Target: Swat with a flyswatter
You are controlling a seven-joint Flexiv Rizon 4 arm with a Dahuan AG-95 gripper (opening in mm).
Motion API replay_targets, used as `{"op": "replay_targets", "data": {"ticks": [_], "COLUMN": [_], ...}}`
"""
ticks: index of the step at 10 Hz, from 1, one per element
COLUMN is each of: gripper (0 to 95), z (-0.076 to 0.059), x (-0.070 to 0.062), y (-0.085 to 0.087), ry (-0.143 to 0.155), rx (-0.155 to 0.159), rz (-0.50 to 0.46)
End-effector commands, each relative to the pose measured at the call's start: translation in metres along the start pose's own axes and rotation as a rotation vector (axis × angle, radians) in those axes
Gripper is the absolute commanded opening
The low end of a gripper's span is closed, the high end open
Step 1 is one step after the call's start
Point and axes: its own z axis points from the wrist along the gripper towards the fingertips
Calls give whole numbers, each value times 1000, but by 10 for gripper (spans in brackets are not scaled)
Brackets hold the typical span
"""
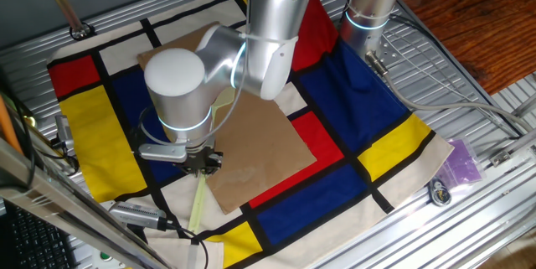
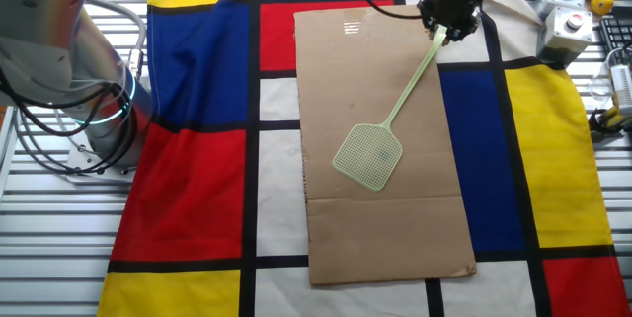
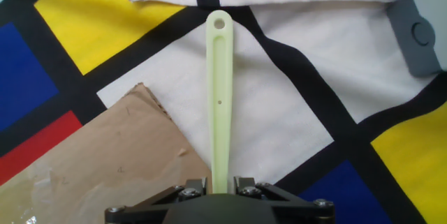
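The pale yellow-green flyswatter (image 2: 367,155) lies with its mesh head flat on the brown cardboard sheet (image 2: 385,228). Its thin handle runs up to the far right. My gripper (image 2: 449,29) is low over the cloth at the cardboard's corner, shut on the handle near its end. In the hand view the handle (image 3: 218,98) passes between my gripper's (image 3: 221,181) fingers, and its holed tip points away over the white cloth. In the one fixed view the handle end (image 1: 198,202) sticks out below my gripper (image 1: 201,162); my arm hides the head.
A coloured checked cloth (image 2: 197,179) covers the table. Grey button boxes (image 2: 568,26) stand at the far right edge. A long wooden stick (image 1: 63,1) leans at the back left. A purple bag (image 1: 461,162) and the arm's base (image 1: 368,9) are at the right.
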Motion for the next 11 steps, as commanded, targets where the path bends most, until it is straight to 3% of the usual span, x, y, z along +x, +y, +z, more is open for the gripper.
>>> {"op": "replay_targets", "data": {"ticks": [1, 2, 3, 5, 7, 11], "gripper": [190, 0, 0, 0, 0, 0], "z": [-1, -5, -8, -19, -24, -26], "x": [1, 3, 6, 13, 15, 15], "y": [0, 1, 2, 5, 9, 17], "ry": [15, 28, 51, 90, 81, 81], "rx": [8, -7, -22, -61, -77, -80], "rz": [21, 74, 124, 360, 508, 505]}}
